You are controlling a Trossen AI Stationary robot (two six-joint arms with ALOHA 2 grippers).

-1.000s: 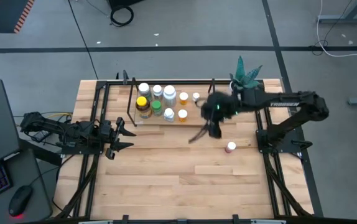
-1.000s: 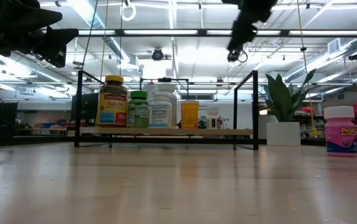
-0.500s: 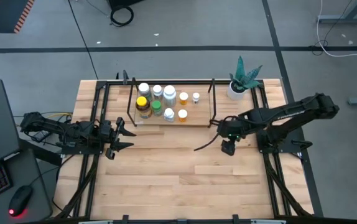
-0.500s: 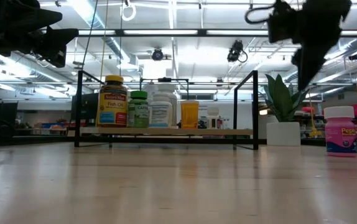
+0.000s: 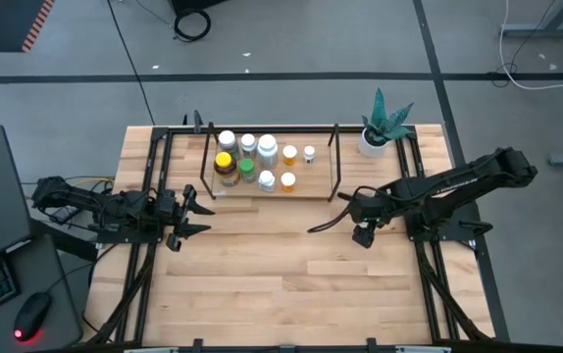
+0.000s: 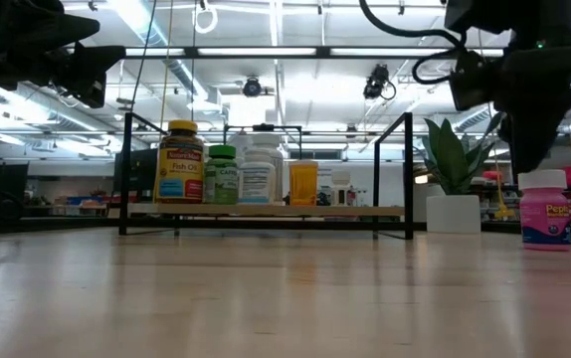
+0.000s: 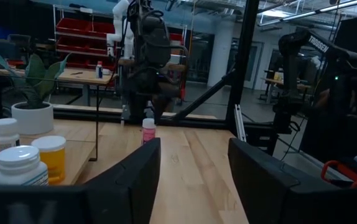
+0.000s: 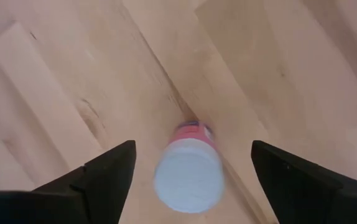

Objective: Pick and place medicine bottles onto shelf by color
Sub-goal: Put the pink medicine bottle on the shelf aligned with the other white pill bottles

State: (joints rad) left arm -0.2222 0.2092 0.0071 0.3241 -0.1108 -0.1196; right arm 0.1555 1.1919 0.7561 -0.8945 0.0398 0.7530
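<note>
A pink medicine bottle (image 6: pixel 545 211) with a white cap (image 8: pixel 188 175) stands upright on the table's right part. My right gripper (image 8: pixel 192 147) hangs just above it, open and pointing down. One finger stands on either side of the bottle and neither touches it. In the high view the right gripper (image 5: pixel 363 235) hides the bottle. Several bottles (image 5: pixel 247 162) stand on the shelf (image 5: pixel 306 188) at the table's far side. My left gripper (image 5: pixel 199 218) waits open near the table's left edge, pointing level toward the right.
A white pot with a green plant (image 5: pixel 372 142) stands at the far right corner, beside the shelf's right end. The shelf's black rods (image 6: pixel 408 174) rise above its board. Bare wooden tabletop (image 5: pixel 281 284) spreads in front of the shelf.
My right gripper has swung from the shelf's right end toward the table's right and near edges. It has dropped and rolled about its own axis, and now hangs over the pink bottle. The bottle has stayed where it was.
</note>
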